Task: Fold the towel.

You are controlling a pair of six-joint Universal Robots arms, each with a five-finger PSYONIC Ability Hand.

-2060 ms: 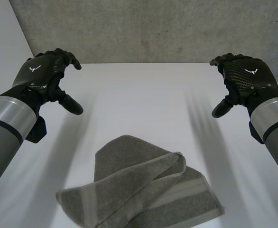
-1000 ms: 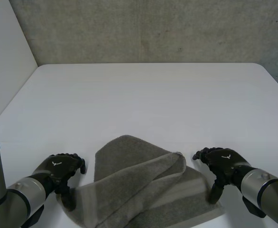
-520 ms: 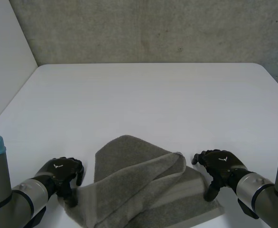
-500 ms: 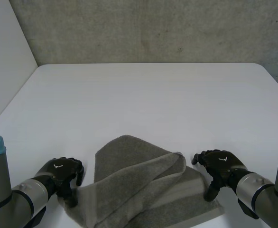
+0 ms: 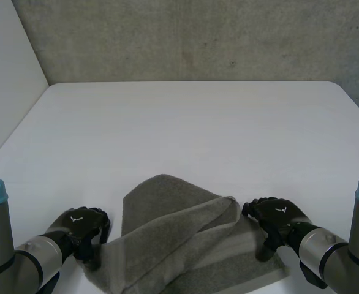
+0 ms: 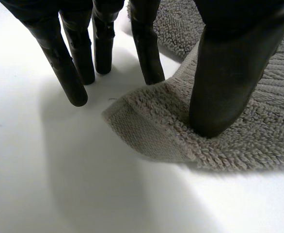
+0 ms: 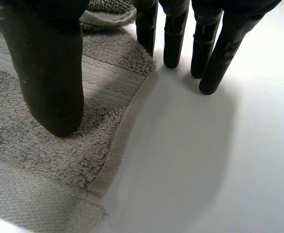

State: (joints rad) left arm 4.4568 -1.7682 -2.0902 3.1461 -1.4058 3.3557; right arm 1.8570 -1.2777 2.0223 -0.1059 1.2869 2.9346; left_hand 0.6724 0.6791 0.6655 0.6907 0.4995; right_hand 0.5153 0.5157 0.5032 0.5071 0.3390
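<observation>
Squarely astride towel (image 5: 167, 245) edges: left hand (image 5: 78, 223); right hand (image 5: 274, 214)

Pretty plain setup: a big white table (image 5: 185, 135) with rounded far corners and a rough grey concrete wall (image 5: 198, 37) right behind it. A smooth white wall (image 5: 8, 61) runs along the left side. The light is soft and even, with faint shadows on the tabletop.

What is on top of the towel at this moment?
The left hand rests its thumb on one corner of the towel, the right hand on the opposite edge. A folded-over layer covers the middle; the cloth beneath it is hidden.
</observation>
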